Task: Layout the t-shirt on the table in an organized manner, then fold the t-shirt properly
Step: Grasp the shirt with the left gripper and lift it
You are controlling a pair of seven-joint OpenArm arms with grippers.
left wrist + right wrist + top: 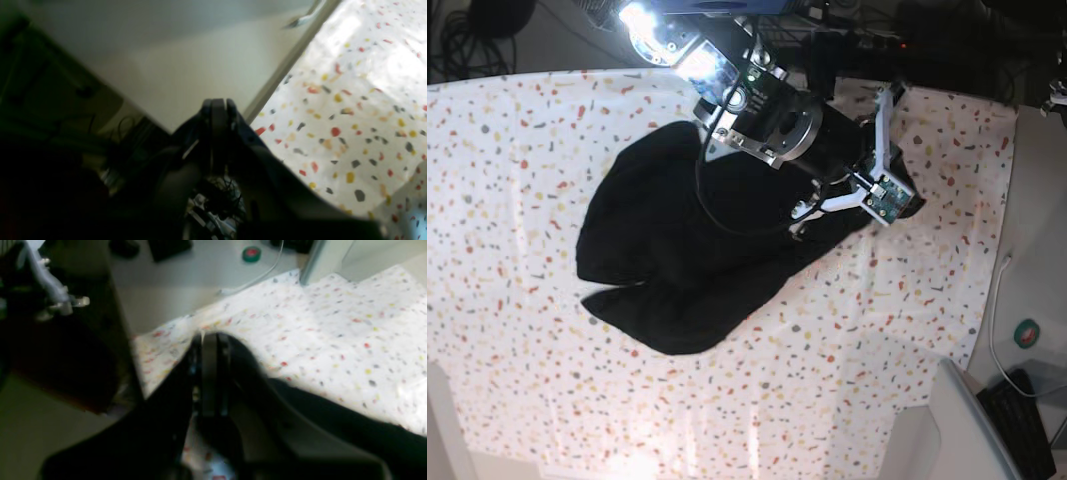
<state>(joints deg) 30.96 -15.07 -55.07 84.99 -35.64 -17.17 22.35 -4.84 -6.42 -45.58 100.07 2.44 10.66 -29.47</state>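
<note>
The black t-shirt (pixel 677 260) lies bunched on the speckled table (pixel 507 180), its upper right part drawn up toward both arms. In the left wrist view my left gripper (pixel 218 106) is shut, and no t-shirt cloth (pixel 277 180) hangs from its fingers over the table (pixel 350 100) near its edge. In the right wrist view my right gripper (pixel 210 340) is shut on black t-shirt cloth (pixel 333 420) that drapes away on both sides. In the base view the right arm (pixel 767 120) and the left arm's wrist (pixel 879 190) stand close together and hide the fingertips.
A plain pale surface (pixel 200 50) lies beyond the table's edge in the left wrist view. Off the table's corner are a green-and-red button (pixel 251 254), a white cable (pixel 263 273) and a grey post (pixel 312 263). Dark equipment (pixel 66 350) stands at the left.
</note>
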